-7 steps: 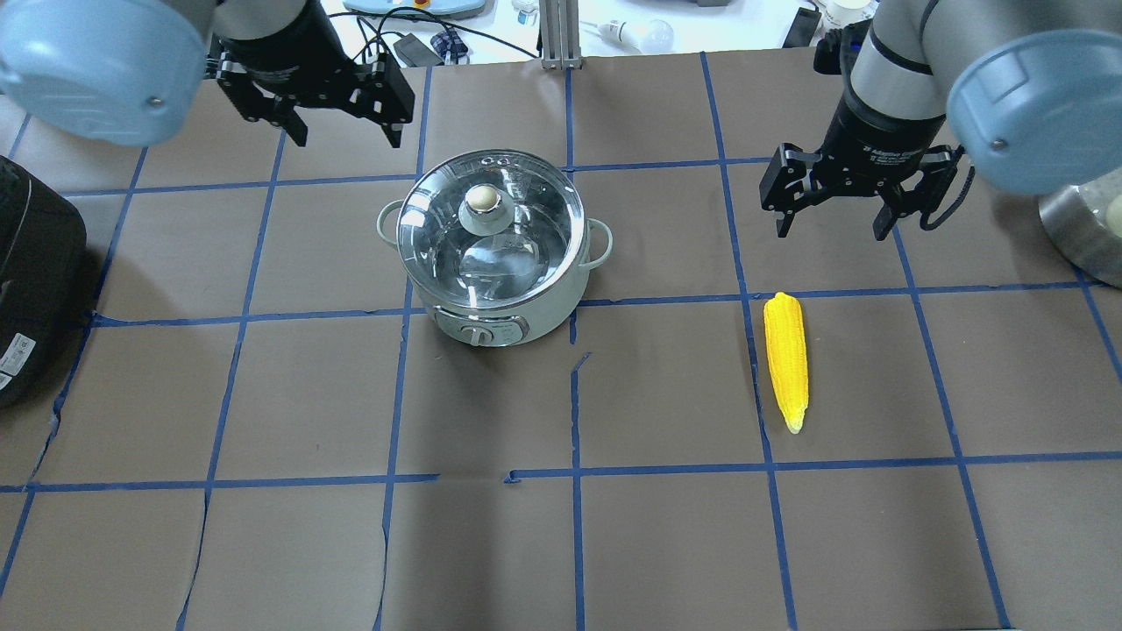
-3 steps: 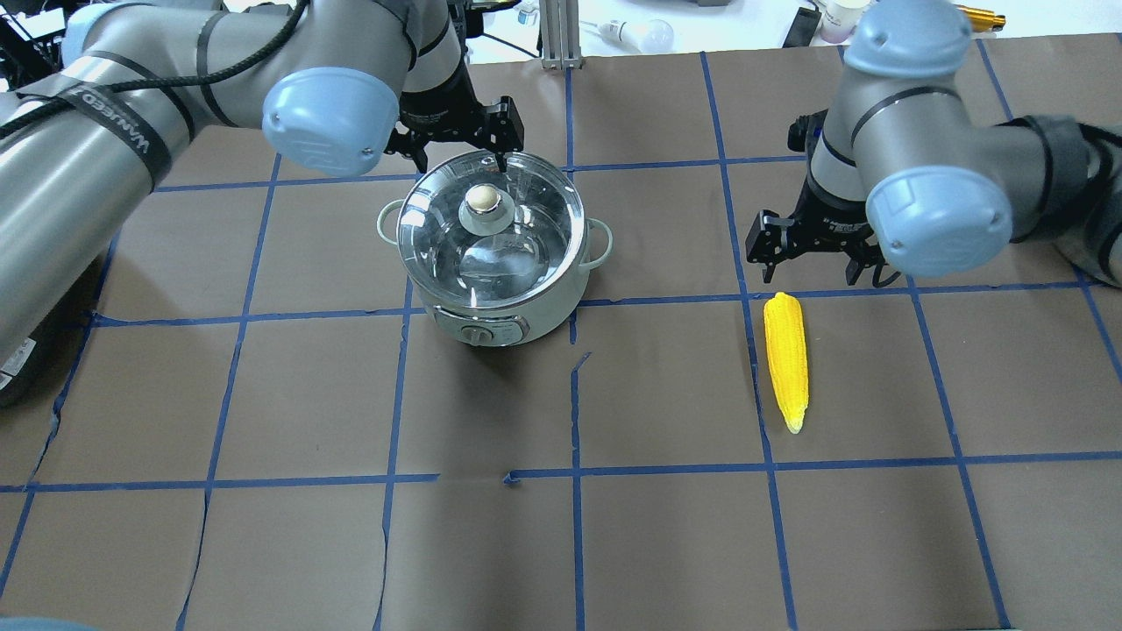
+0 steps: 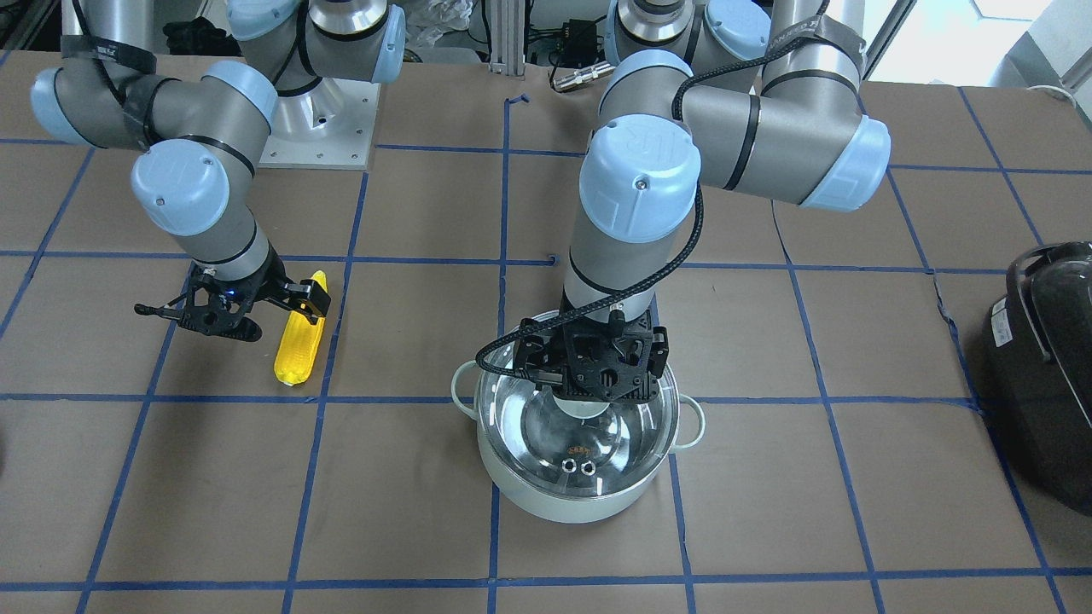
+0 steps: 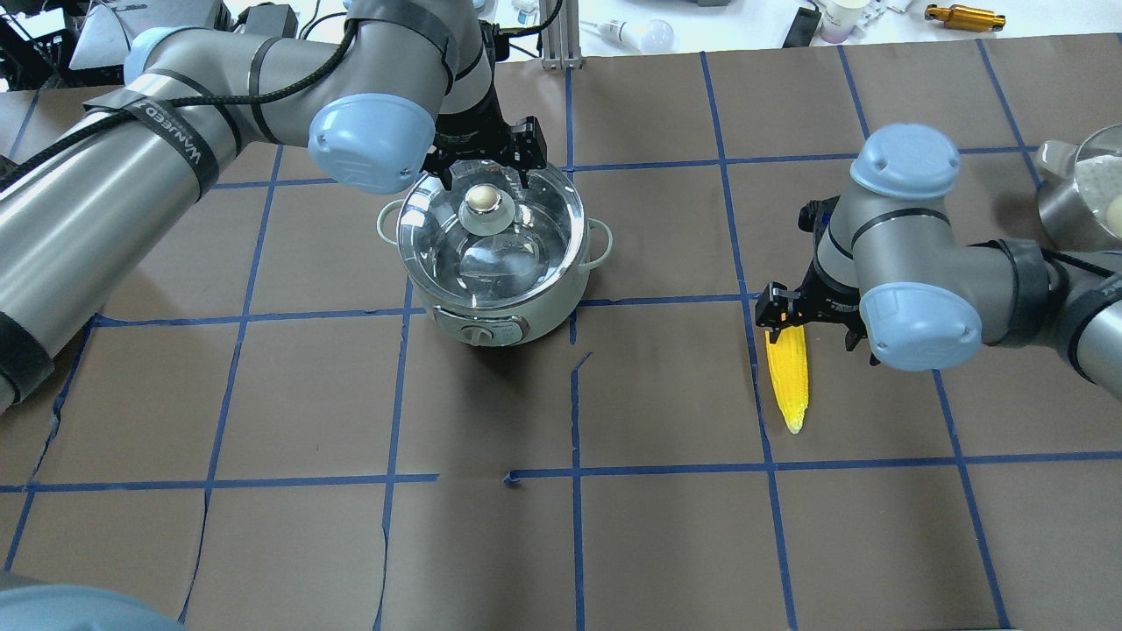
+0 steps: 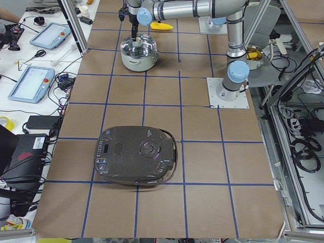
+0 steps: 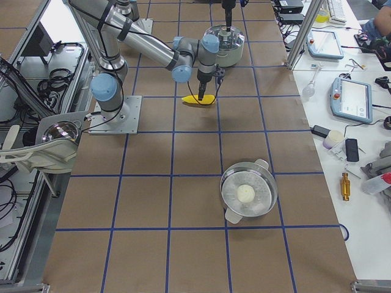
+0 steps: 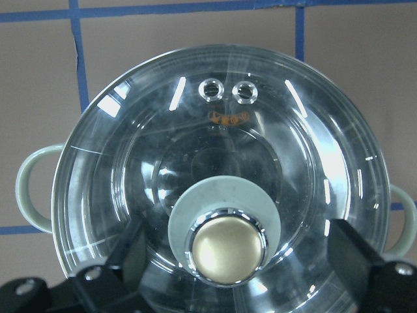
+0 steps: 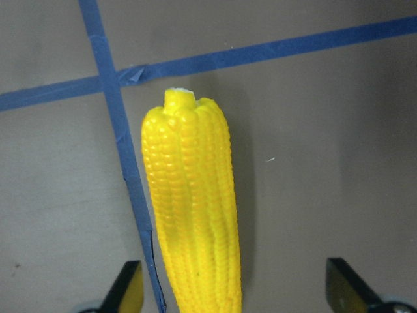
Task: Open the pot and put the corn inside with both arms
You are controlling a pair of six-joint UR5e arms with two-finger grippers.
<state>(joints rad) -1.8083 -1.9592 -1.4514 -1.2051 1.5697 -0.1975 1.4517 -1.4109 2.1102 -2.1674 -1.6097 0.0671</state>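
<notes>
Left gripper (image 4: 485,180) at upper centre of the overhead view, jaws spread wide, poised over the pot (image 4: 526,320). In the left wrist view its fingers (image 7: 130,251) stand at the two lower corners, well to either side of the brass-coloured knob (image 7: 227,244); no contact with it.

Glass lid (image 4: 535,237) sits closed on the pot. The pot stands left of centre in the upper half of the overhead frame, on the brown table cover (image 4: 263,543).

Right gripper (image 4: 811,331) at right of centre, jaws also wide, still above the thick end of the corn (image 4: 787,386). Right wrist view: one finger (image 8: 130,290) just beside the cob at lower left, the other well clear at lower right. Not touching it.

The corn lies flat beside a blue tape line (image 4: 761,394), tapered tip toward the frame's lower edge.

Black appliance (image 3: 1041,358) at the right edge of the front-facing view. Steel bowl (image 4: 1065,206) at the overhead view's right edge.
</notes>
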